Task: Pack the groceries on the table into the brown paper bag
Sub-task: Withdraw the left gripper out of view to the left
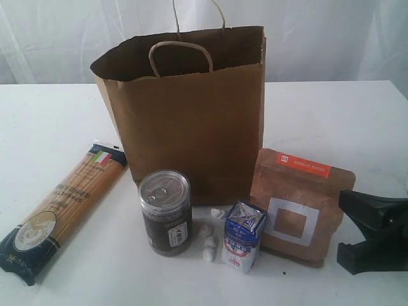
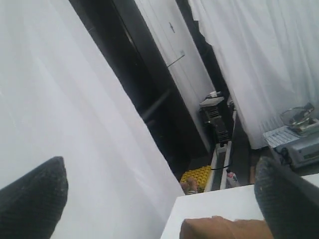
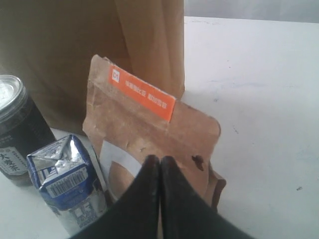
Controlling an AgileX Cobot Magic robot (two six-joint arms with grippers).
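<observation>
Pushed forward, your shut, empty right claw point(image 3: 159, 167) could topple the brown pouch point(image 3: 144, 119) toward the paper bag behind it.

White curtains point(image 2: 259, 59) hang beyond the left gripper point(image 2: 157, 167). A yellow object point(image 2: 196, 177) lies ahead, near a black device point(image 2: 217, 118).

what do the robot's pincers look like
Left pincer: dark grey fingers with fine dimpled texture and rounded tips. Right pincer: smooth black fingers tapering to narrow tips, with a black angular body. No cables or markings show.
</observation>
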